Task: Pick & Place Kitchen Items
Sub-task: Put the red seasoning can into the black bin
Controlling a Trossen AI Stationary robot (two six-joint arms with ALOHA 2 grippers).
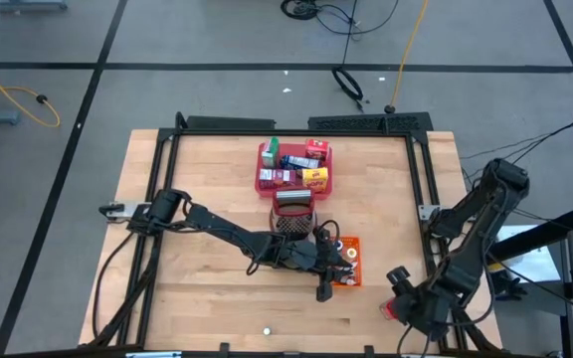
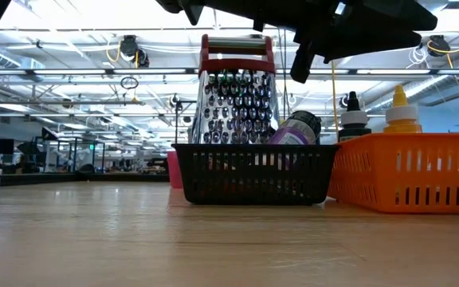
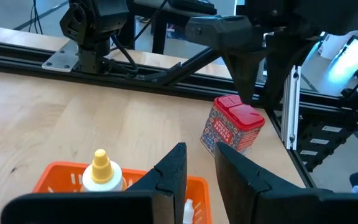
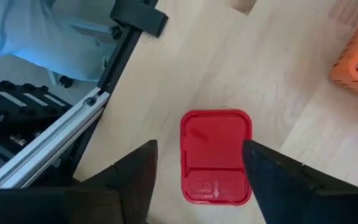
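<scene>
The right hand (image 4: 197, 171) hangs spread apart around a red-lidded tin (image 4: 216, 155) standing on the tabletop (image 4: 278, 81); the left hand (image 3: 199, 174), fingers narrowly parted and empty, hovers over the orange bin (image 3: 61, 177).

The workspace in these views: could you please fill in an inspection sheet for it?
Surface: wooden table, mostly bare.
Job's things: packs on red tray; red tin standing at table's right edge; bottles in orange bin.
Clutter: grater in black basket.
Grippers: right gripper open, fingers either side of tin, apart from it; left gripper over bin, narrow gap, holding nothing.
Cables: yellow cable on floor.
Surroundings: a person's blue-clad leg seen by the table's edge.
</scene>
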